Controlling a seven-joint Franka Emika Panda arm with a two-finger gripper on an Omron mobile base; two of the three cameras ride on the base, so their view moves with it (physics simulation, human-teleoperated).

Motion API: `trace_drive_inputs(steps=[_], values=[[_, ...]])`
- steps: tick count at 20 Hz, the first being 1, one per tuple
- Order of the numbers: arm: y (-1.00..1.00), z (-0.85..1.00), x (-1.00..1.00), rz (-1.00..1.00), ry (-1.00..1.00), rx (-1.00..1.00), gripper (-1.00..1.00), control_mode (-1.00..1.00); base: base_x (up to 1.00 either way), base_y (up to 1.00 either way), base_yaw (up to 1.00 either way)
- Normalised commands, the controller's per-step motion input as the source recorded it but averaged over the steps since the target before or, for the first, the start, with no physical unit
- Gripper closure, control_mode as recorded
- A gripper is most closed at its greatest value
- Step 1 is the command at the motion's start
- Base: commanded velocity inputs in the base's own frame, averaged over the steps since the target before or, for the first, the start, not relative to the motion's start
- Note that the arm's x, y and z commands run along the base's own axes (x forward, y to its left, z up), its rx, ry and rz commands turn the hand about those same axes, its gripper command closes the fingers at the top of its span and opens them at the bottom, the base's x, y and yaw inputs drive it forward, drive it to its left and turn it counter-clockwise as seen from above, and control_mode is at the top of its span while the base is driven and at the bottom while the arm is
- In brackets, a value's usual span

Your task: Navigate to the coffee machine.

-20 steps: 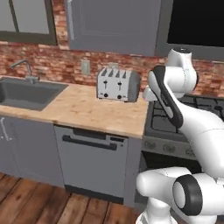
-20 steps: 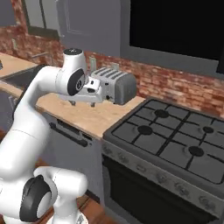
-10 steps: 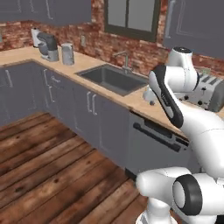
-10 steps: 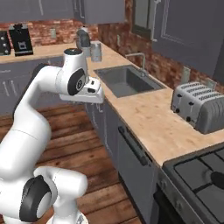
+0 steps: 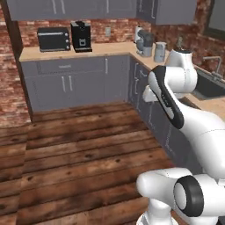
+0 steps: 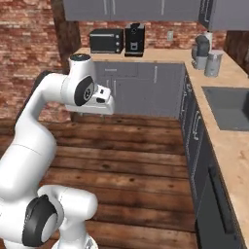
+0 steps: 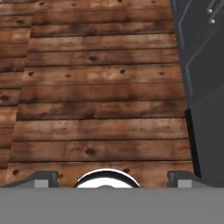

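Observation:
The coffee machine, a tall narrow black box, stands on the far wooden counter against the brick wall, right of a wider black toaster oven. A stretch of wooden floor lies between me and that counter. My gripper hangs folded in front of the arm, well above the floor and far from the machine. In the hand view its fingertips sit wide apart over bare floorboards, open with nothing between them.
Grey base cabinets run under the far counter and along the right side. A kettle and stand mixer stand at the counter corner, and a sink lies to the right. Wooden floor stretches ahead.
The whole picture has swung: the base has turned left, away from the toaster, stove and sink. The far counter with the coffee machine has come to the middle. The arm's pose is unchanged.

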Motion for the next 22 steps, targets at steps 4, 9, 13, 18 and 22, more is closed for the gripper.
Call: trace_drive_inputs(steps=[4, 9, 13, 18, 22], values=[[0.0, 0.0, 0.0, 0.0, 0.0, 0.0, -1.0, 1.0, -0.03, 0.28, 0.52], [0.0, 0.0, 0.0, 0.0, 0.0, 0.0, -1.0, 1.0, 0.2, 0.09, 0.0], [0.0, 0.0, 0.0, 0.0, 0.0, 0.0, -1.0, 1.0, 1.0, 0.45, -0.01], [0.0, 0.0, 0.0, 0.0, 0.0, 0.0, -1.0, 1.0, 1.0, 0.39, 0.0], [0.0, 0.0, 0.0, 0.0, 0.0, 0.0, -1.0, 1.0, 1.0, -0.01, 0.0]])
